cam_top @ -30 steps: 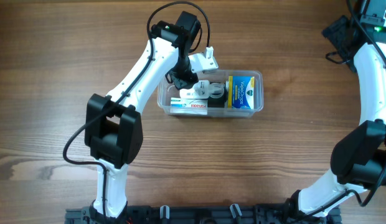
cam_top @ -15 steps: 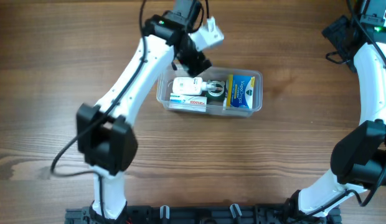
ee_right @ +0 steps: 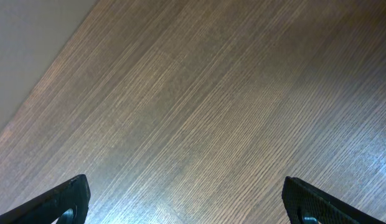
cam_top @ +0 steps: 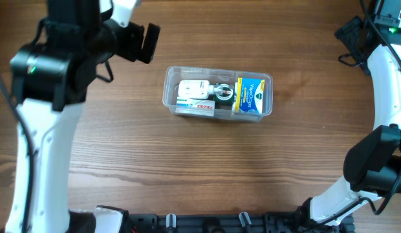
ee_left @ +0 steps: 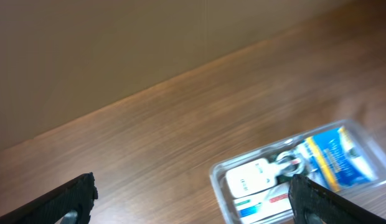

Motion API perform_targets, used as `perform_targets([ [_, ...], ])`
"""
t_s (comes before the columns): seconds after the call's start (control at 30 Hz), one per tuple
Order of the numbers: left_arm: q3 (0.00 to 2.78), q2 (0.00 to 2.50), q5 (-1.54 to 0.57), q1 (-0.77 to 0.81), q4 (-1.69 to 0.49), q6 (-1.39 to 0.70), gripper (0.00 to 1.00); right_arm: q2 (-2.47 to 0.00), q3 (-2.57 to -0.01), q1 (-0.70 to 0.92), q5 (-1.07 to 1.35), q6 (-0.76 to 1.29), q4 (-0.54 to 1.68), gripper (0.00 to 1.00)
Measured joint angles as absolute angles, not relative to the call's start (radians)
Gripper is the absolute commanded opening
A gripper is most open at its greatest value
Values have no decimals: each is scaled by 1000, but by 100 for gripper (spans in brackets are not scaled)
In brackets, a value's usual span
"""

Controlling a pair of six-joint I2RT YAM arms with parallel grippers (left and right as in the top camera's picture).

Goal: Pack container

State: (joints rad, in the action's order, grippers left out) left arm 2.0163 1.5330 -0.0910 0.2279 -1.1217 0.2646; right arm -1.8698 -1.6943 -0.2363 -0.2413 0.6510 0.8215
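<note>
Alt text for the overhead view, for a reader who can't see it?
A clear container sits mid-table, holding a blue box, a white item and other small packs. The left arm stands off to its upper left, the right arm along the right edge; neither touches it.

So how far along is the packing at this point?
Done: the container holds a blue-and-yellow box, a white item and a red-labelled pack. In hand: nothing; the left gripper and right gripper are both open and empty, away from the container. Left: no loose items show on the table and no lid is visible, so packing looks essentially finished.
</note>
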Motion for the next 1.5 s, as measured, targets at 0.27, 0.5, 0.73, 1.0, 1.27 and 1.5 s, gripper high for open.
perform_targets([
  [0.27, 2018, 1444, -121, 228, -1208, 191, 100, -1870, -1694, -236, -241, 651, 821, 100],
  [0.5, 2019, 1448, -303, 228, -1374, 181, 100, -1870, -1694, -236, -241, 651, 822, 100],
  [0.73, 1987, 1459, -303, 226, -1326, 177, 100, -1870, -1694, -236, -241, 651, 821, 100],
  [1.0, 1399, 1158, -75, 220, -800, -82, 100, -1870, -1694, -236, -241, 651, 822, 100],
  [1.27, 637, 728, -42, 72, -207, -293, 100, -1870, -1694, -236, -241, 651, 822, 100],
  [1.5, 311, 368, -42, 26, -123, -336, 100, -1870, -1694, -236, -241, 651, 821, 100],
])
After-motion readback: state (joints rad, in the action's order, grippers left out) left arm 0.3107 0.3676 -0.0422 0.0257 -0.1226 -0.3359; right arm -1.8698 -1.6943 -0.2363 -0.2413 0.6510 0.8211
